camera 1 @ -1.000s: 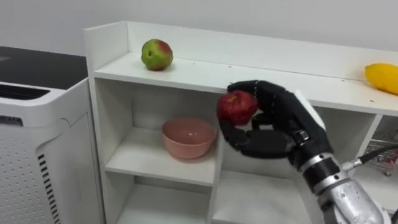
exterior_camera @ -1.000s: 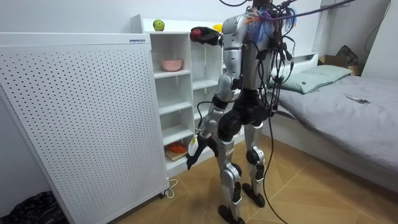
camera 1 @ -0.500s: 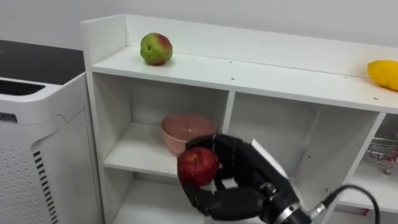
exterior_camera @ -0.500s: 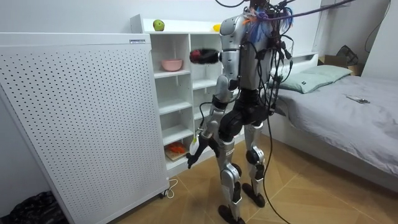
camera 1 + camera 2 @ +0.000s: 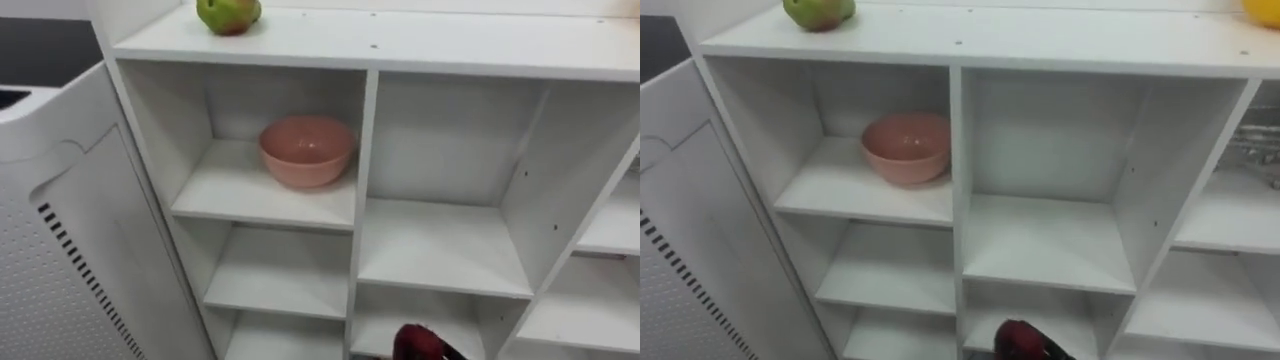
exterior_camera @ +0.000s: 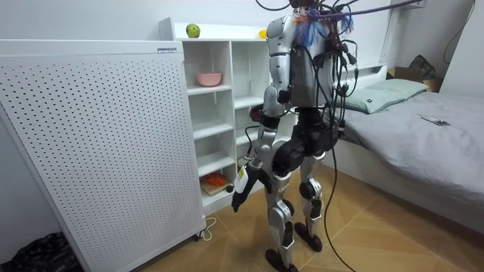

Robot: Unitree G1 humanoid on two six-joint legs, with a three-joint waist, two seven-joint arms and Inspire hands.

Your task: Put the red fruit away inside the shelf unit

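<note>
The right robot hand (image 6: 262,116) was curled round the dark red round fruit (image 5: 418,343). It carried the fruit low in front of the white open-fronted shelf unit (image 5: 366,150), below the empty middle compartments. The left robot hand (image 6: 237,187) hung beside the thigh with its fingers loose and nothing in it.

The step in hand looked like setting the red fruit into a compartment. To do that well, the grip should probably stay firm until the fruit rested on a board. The fruit would need to go in clear of the upright divider and the shelf's front edge. It should be set well back from the lip, since a round fruit would likely roll. The pink round ceramic-looking bowl (image 5: 307,151), in the upper left compartment, seemed a less likely spot than a lower compartment, as the hand had gone down, away from it. The fingers should open only once the weight was off them.

Counted:
- Red fruit: one.
- Green-and-red apple (image 5: 228,12), on the top board at its left end: one.
- Yellow fruit (image 5: 1266,8), at the top board's right end: one.
- Pink bowl: one.

That made three fruits. In the room view something orange (image 6: 215,181) lay on a low shelf, too small to count.
</note>
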